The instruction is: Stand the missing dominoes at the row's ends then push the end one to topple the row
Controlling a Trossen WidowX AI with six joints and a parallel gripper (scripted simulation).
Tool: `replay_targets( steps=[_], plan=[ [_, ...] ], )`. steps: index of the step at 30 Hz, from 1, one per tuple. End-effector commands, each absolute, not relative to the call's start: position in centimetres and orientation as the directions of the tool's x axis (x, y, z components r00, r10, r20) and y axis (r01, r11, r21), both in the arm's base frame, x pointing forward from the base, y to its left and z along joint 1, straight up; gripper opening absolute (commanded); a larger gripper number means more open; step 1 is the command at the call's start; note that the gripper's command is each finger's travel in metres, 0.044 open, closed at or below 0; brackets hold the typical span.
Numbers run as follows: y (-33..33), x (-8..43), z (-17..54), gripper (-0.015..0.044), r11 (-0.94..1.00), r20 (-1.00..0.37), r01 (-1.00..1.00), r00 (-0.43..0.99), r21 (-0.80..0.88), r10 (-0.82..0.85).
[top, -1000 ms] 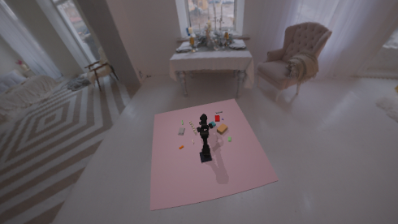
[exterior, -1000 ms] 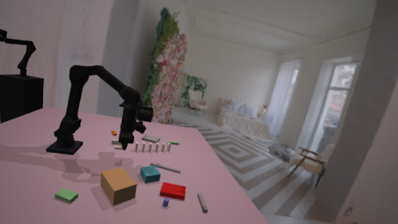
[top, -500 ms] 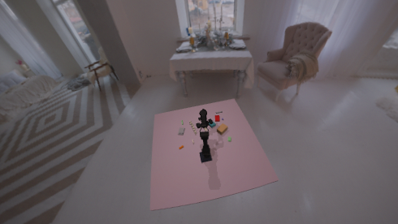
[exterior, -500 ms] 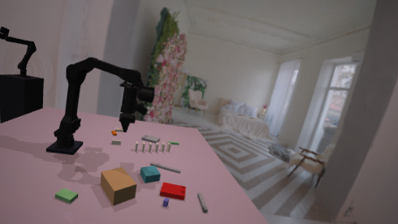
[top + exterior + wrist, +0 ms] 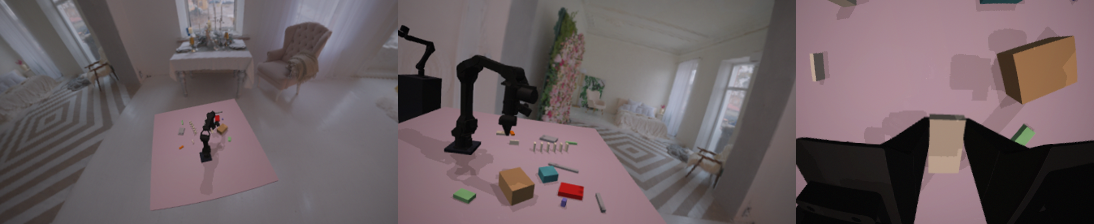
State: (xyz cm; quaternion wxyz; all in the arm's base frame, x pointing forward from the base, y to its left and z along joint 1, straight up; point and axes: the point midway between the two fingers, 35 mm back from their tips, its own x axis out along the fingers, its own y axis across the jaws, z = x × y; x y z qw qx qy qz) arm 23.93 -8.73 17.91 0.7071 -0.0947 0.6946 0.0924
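Six thin cream dominoes stand in a row [image 5: 192,127] [image 5: 548,147], upright and evenly spaced. My gripper [image 5: 507,132] [image 5: 946,123] is shut on a cream domino [image 5: 946,145] [image 5: 499,133], held above the mat. In the exterior view the held domino sticks out sideways from the fingertips, roughly level. Another cream domino [image 5: 192,141] [image 5: 514,142] lies on the mat beyond the row's end nearest the arm's base. A pale block with a dark side [image 5: 817,66], at the left in the wrist view, looks like that loose domino.
A brown box [image 5: 222,129] [image 5: 516,185] [image 5: 1046,70], a teal block [image 5: 548,174], a red block [image 5: 571,191] and a green block [image 5: 465,196] [image 5: 1025,134] lie on one side. A grey slab [image 5: 181,131] [image 5: 548,138] and an orange block [image 5: 181,147] are across the row. A grey bar [image 5: 563,167] lies near the row.
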Motion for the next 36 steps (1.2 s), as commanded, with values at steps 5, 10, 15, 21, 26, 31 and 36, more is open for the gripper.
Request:
replay_targets(
  steps=[5,10,15,21,26,31,36],
  plan=[
    [-9.2,24.4,17.0,0.0107,0.975,-0.988,-0.219,0.143,0.03,0.063],
    [-9.5,25.0,16.2,0.0107,0.981,-0.965,-0.182,0.24,0.067,0.11],
    [-9.8,25.4,15.6,0.0107,0.983,-0.93,-0.154,0.337,0.1,0.148],
    [-10.3,25.9,15.1,0.0107,0.982,-0.874,-0.133,0.452,0.135,0.181],
    [-10.7,26.1,14.8,0.0107,0.98,-0.816,-0.124,0.542,0.157,0.2],
    [-11.1,26.2,14.7,0.0107,0.977,-0.751,-0.123,0.625,0.173,0.212],
    [-11.4,26.1,14.6,0.0107,0.975,-0.679,-0.129,0.701,0.182,0.219]
  ],
)
